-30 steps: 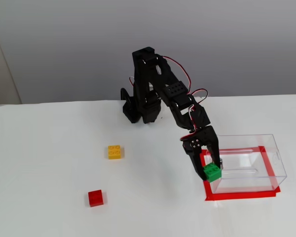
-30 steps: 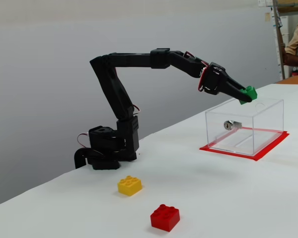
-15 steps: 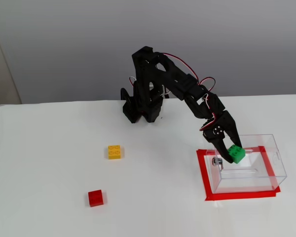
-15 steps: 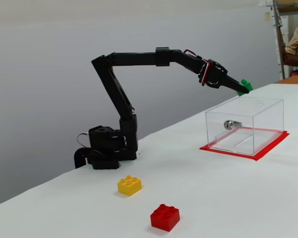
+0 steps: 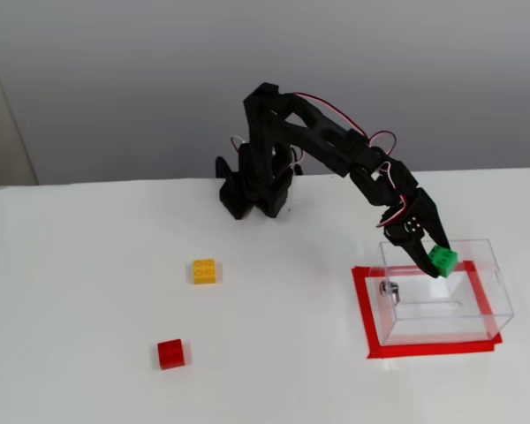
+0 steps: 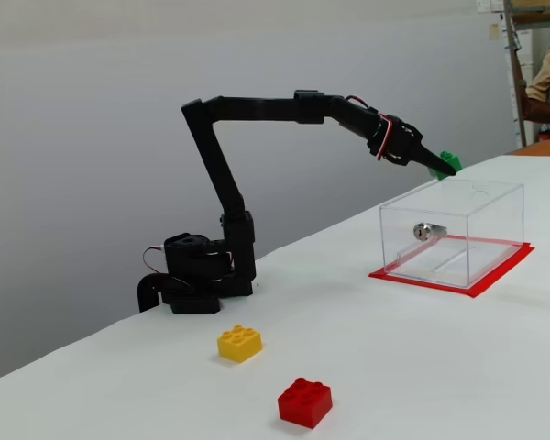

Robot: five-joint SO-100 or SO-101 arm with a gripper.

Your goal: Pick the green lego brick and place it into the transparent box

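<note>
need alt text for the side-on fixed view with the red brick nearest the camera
A black robot arm reaches right across a white table, its pincer holding the green lego brick above the open top of the transparent box, which sits on a red mat. A yellow brick and a red brick lie in the foreground.

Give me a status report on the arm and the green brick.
Black two-finger gripper shut on small green plastic lego brick, held above clear plastic box. Not yet released. Nothing in the way; yellow brick and red brick well aside.
</note>
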